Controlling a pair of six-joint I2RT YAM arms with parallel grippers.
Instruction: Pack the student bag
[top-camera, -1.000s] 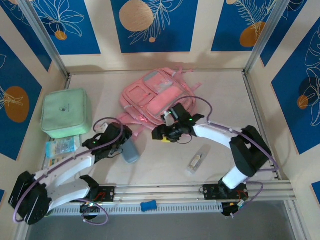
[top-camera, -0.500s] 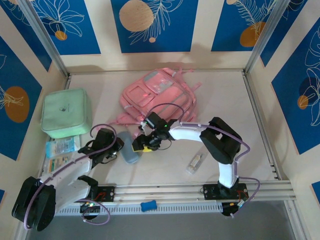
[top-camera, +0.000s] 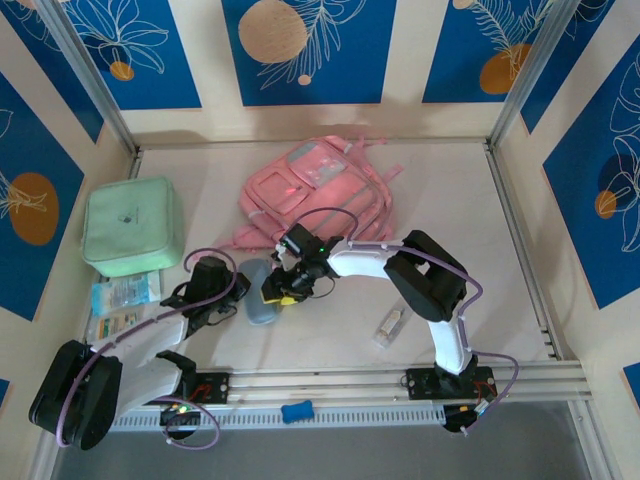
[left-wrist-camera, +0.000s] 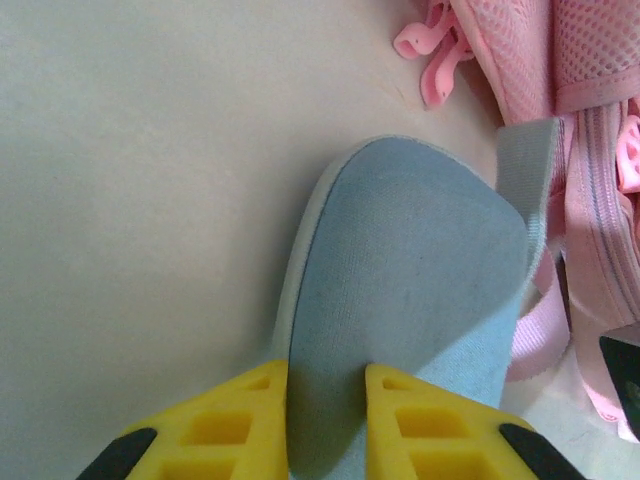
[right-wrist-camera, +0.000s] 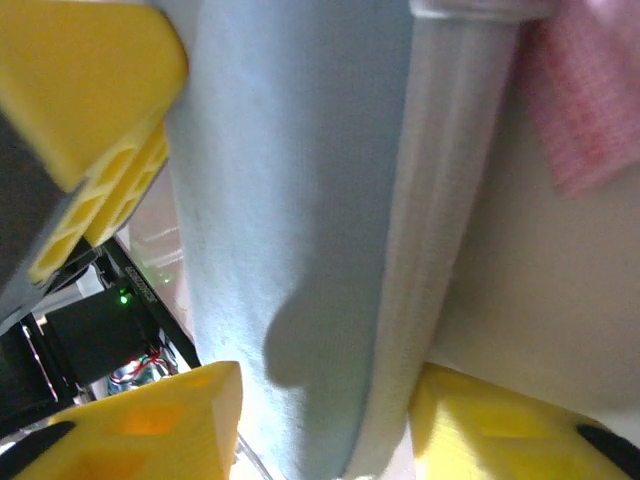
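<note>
- Plainly, the bag (top-camera: 318, 190) lies flat beyond both claws, with its front pockets up and its straps trailing back toward them.
- A blue-grey pouch (top-camera: 259, 297) lies just short of the bag's near edge. In the left wrist view a pink strap touches the pouch's right side.
- The pouch's long axis runs roughly near-to-far in the top view, so the claws meet it from opposite flanks.
- The left claw (top-camera: 222, 297) is clenched on the pouch's left edge, with fabric pinched between its yellow fingers.
- The right claw (top-camera: 284, 291) straddles the other flank with both fingers against the pouch, so it is grasping the pouch too.
- The right claw is nearer the bag. I judge the carry goes ahead of it into the bag, but I cannot make out an opening.
</note>
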